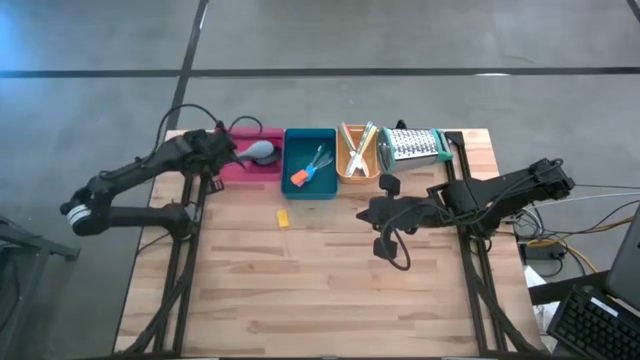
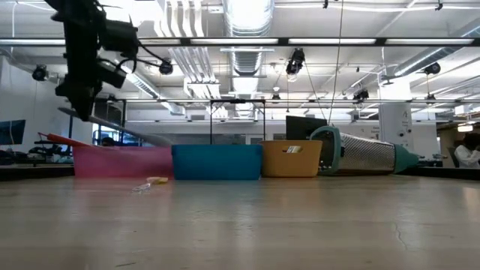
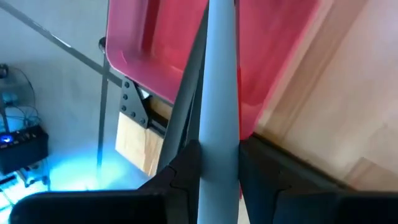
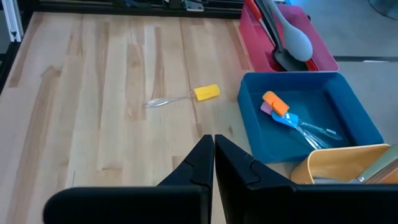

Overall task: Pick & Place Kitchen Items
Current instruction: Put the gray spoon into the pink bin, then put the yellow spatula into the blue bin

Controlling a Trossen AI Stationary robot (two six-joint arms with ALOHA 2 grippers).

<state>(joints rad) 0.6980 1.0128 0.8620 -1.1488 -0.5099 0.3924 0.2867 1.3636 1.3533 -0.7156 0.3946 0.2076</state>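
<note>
Bare light-wood plank table (image 2: 247, 225) fills the near foreground of the low view; only a small yellow-handled tool (image 2: 150, 182) lies loose on it, clear stem pointing away from the trays. High view puts that same tool (image 1: 283, 217) just in front of the teal tray (image 1: 310, 190), apart from everything else.

Along the far edge, in a row: pink tray (image 1: 262, 170), teal tray, orange tray (image 1: 356, 176), then the metal box grater (image 1: 412, 146) lying on its side, teal trim at both ends.

Left hand (image 1: 229, 153) hovers above the pink tray's end, fingers (image 3: 180, 177) pinching the grey spoon (image 3: 219, 93) by its handle. Spoon bowl (image 1: 261, 152) sits over the tray; in the low view the spoon slopes down toward the tray, hand clearly raised off the surface.

Right hand (image 4: 213, 146) hangs over the table in front of the orange tray, fingers pressed together, holding nothing.

Pink tray also carries a long black spoon (image 4: 273, 28). Teal tray holds small tools with orange, pink and blue handles (image 4: 283, 112). Orange tray holds a few more utensils (image 1: 355, 148).

Room: grey concrete floor around the table, open ceiling with ducts and strip lights, black frame behind the trays, monitors and desks at the sides.
</note>
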